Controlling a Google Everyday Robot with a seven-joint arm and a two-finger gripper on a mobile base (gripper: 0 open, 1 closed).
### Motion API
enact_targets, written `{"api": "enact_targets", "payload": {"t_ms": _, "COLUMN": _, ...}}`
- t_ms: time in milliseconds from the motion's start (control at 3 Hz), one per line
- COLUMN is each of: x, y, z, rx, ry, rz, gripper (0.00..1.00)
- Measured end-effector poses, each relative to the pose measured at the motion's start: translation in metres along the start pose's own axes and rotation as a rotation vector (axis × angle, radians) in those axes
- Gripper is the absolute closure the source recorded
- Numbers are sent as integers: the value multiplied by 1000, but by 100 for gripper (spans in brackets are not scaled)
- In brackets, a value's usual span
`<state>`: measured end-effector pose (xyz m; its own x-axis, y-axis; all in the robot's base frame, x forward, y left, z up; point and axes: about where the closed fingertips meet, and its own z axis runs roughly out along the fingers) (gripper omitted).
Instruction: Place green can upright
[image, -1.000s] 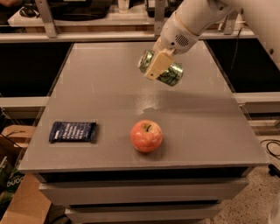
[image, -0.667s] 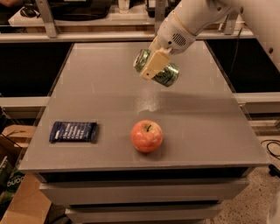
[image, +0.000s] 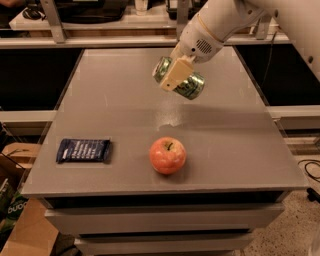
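The green can hangs tilted on its side in the air above the middle of the grey table, its silver top facing up and left. My gripper comes down from the white arm at the upper right and is shut on the can, with a tan finger across its side. The can does not touch the table.
A red apple sits near the table's front edge, below the can. A dark blue snack packet lies flat at the front left. Cardboard boxes stand on the floor at the left. A shelf rail runs behind the table.
My gripper has carried the can a little to the left over the table. The apple and the packet have not moved.
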<state>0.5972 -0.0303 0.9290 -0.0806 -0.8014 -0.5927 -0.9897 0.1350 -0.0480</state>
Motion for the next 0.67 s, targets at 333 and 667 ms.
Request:
{"api": "enact_targets", "payload": {"t_ms": 333, "x": -8, "y": -1, "z": 2, "rx": 38, "ry": -44, "rz": 35, "gripper": 100}}
{"api": "enact_targets", "payload": {"t_ms": 667, "x": -25, "y": -5, "z": 6, "rx": 97, "ry": -125, "rz": 65, "gripper": 100}}
